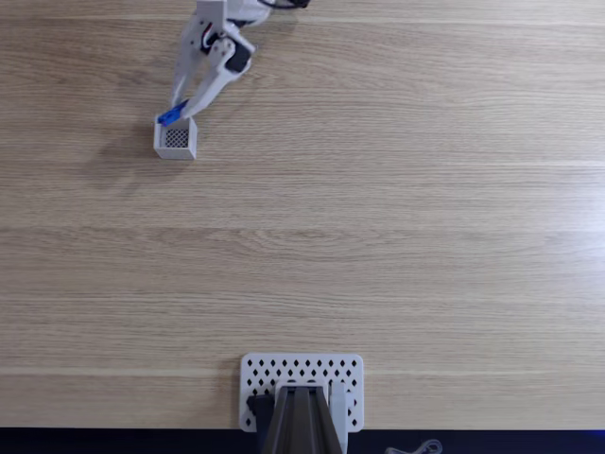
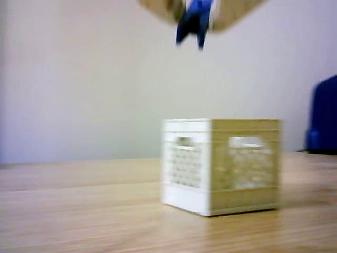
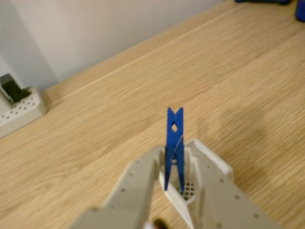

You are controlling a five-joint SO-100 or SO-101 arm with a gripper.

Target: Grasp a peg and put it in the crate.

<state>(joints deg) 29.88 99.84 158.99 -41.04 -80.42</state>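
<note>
The carry looks nearly over: the jaws of the pale grey two-finger gripper [image 3: 175, 183] pinch the small bright blue plastic clothes-peg [image 3: 174, 143], holding it raised over the tiny white square open-top plastic crate [image 2: 221, 166] on the light wooden surface [image 1: 378, 236]. I'd say what remains is to centre the peg over the opening and let go. In the wrist view the peg is a slim bar with a notched tip pointing away from the gripper.

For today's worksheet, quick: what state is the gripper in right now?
Gripper: shut on the blue peg, held above the crate.
</note>
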